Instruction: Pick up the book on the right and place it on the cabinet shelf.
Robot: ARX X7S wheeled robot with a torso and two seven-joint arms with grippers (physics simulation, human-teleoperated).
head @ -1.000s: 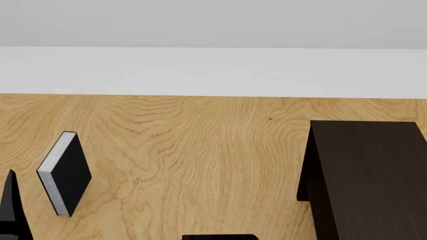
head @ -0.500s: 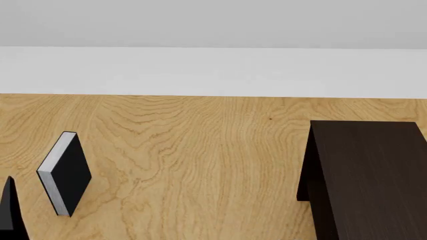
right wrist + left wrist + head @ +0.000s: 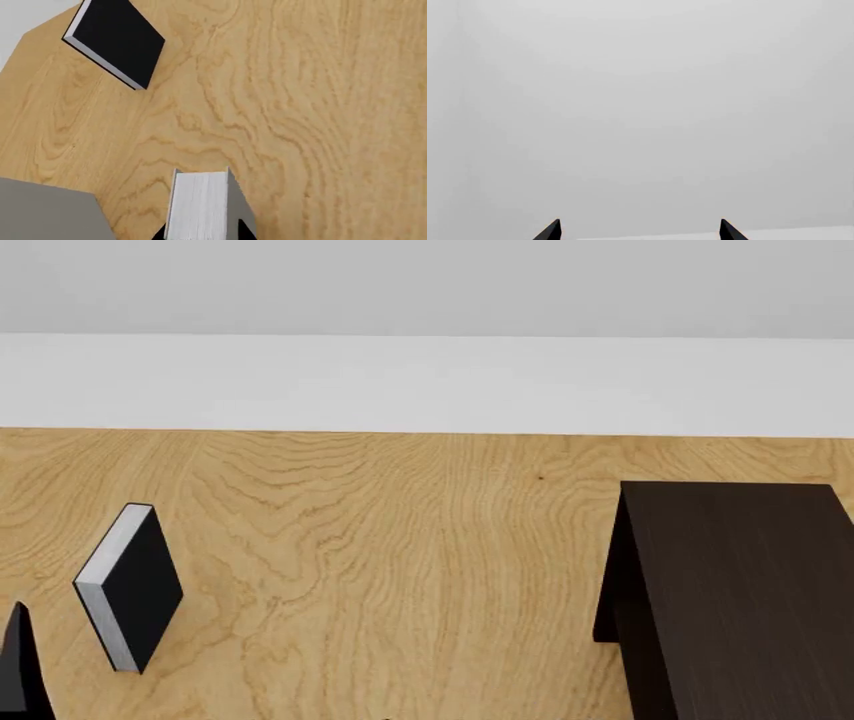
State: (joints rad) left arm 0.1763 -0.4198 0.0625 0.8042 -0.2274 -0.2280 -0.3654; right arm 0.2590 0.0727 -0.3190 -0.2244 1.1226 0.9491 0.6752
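Pale, strongly grained wood is filling most of what we are seeing: the tabletop (image 3: 400,560) is spreading across the head view, its swirling grain running away from us toward a plain white wall (image 3: 427,380) that is meeting it along a straight line, with a greyer band of wall above; in the right wrist view the wood is ending at a slanted edge with pale grey beyond it; at the head view's right the cabinet shelf (image 3: 741,590) is standing on the wood, very dark brown and flat-boarded, its top board sloping toward us and a side panel dropping to the table; well apart from it, at the left, the black-covered book (image 3: 130,585) is standing upright on the table, white pages facing outward; in the right wrist view we are looking down on a second book (image 3: 198,205), its pale page edge and thin grey cover rising between the dark tips of the right gripper (image 3: 200,234), which seem to be clamping it from both sides above the bare wood; the left gripper (image 3: 639,231) is showing only two dark fingertips spread wide apart, nothing between them, pointing at featureless grey; its tip is peeking in at the head view's lower left.
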